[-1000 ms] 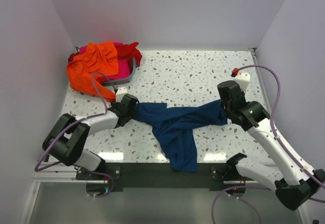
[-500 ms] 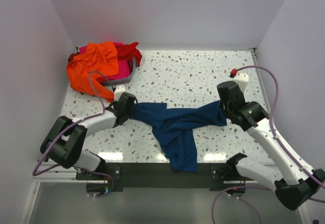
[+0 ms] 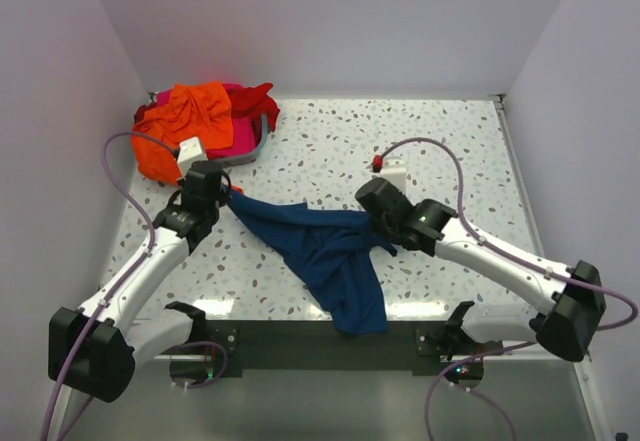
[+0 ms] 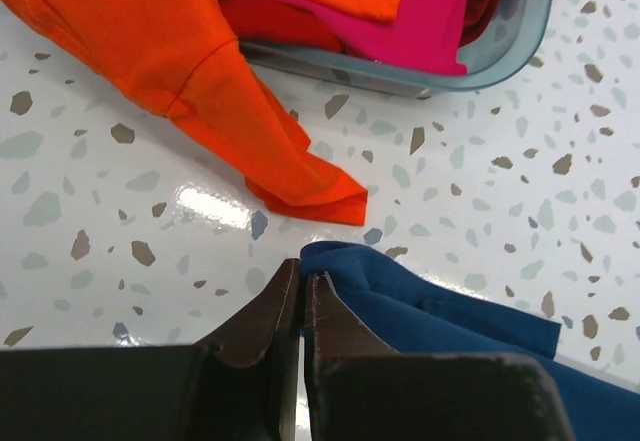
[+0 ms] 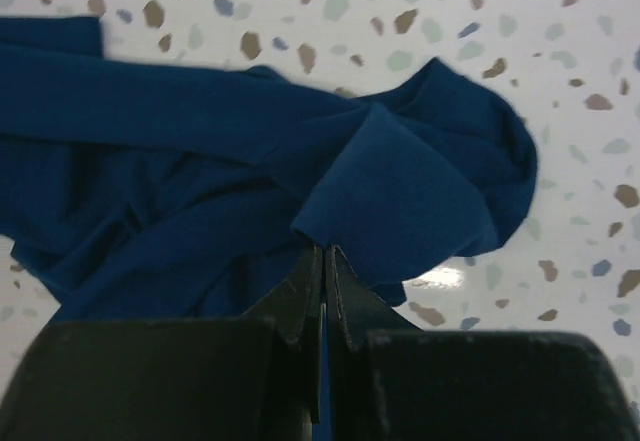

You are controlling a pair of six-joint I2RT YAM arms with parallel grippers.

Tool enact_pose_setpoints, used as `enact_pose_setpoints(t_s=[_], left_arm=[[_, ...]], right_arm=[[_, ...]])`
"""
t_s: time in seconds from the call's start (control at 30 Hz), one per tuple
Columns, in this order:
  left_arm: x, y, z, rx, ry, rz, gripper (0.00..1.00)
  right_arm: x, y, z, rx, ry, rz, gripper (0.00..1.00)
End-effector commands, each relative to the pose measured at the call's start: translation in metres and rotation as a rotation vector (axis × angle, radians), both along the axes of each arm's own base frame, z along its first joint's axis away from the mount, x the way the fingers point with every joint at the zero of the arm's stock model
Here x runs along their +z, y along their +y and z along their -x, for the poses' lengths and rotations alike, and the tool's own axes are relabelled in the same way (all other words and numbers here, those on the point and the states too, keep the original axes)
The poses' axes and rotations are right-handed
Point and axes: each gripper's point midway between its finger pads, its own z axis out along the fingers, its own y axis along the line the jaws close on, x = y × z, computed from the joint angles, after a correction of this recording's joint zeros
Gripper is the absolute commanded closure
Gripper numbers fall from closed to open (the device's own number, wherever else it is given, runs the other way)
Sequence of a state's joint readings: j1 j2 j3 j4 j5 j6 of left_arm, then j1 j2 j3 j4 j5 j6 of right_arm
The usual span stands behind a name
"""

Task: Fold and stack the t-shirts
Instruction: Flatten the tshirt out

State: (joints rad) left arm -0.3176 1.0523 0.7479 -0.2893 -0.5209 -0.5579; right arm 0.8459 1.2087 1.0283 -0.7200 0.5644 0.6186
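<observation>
Both arms have shifted since a second ago: the left arm has swung from the near left of the bench (image 3: 420,151) up toward 10 o'clock, and the right arm has come in from the 3 o'clock edge to the middle, each bringing an end of the navy blue t-shirt (image 3: 330,256) with it.

Left fingers (image 4: 265,316) are pressed together on a rolled corner of the navy cloth, which points to 12 o'clock in the left wrist view. Just beyond it lies the tip of the orange t-shirt (image 4: 250,121), close but seemingly not touching. Right fingers (image 5: 297,301) are likewise pinched shut on a fold of the same shirt.

Seen from above, the navy shirt lies crumpled mid-bench. Its held span runs from 10 o'clock at the left grip to about 3 o'clock at the right grip, and a loose tail trails to 6 o'clock over the near edge. The cloth between the grips looks slack and bunched, so spreading it probably means drawing the two grips apart along that line.

Orange, red (image 3: 262,99) and magenta (image 3: 238,141) t-shirts sit heaped in and over a grey tub (image 4: 500,56) at 10 o'clock, nearest the left arm.
</observation>
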Motion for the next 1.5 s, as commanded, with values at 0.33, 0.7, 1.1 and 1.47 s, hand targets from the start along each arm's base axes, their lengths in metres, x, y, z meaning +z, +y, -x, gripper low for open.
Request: enact_pose_setpoints(t_s=[0.33, 0.7, 1.1, 1.47], left_arm=[[-0.001, 0.008, 0.008, -0.013, 0.061, -0.013, 1.0], [0.065, 0.027, 0.006, 0.002, 0.013, -0.078, 1.0], [0.052, 0.063, 0.011, 0.068, 0.085, -0.226, 1.0], [0.034, 0.062, 0.007, 0.034, 0.101, -0.195, 1.0]], right_arm=[[-0.011, -0.01, 0.035, -0.117, -0.03, 0.023, 1.0], [-0.007, -0.041, 0.064, -0.156, 0.012, -0.042, 1.0], [-0.04, -0.067, 0.1, -0.181, 0.161, 0.044, 0.76], [-0.05, 0.0, 0.101, 0.018, 0.167, -0.032, 0.42]])
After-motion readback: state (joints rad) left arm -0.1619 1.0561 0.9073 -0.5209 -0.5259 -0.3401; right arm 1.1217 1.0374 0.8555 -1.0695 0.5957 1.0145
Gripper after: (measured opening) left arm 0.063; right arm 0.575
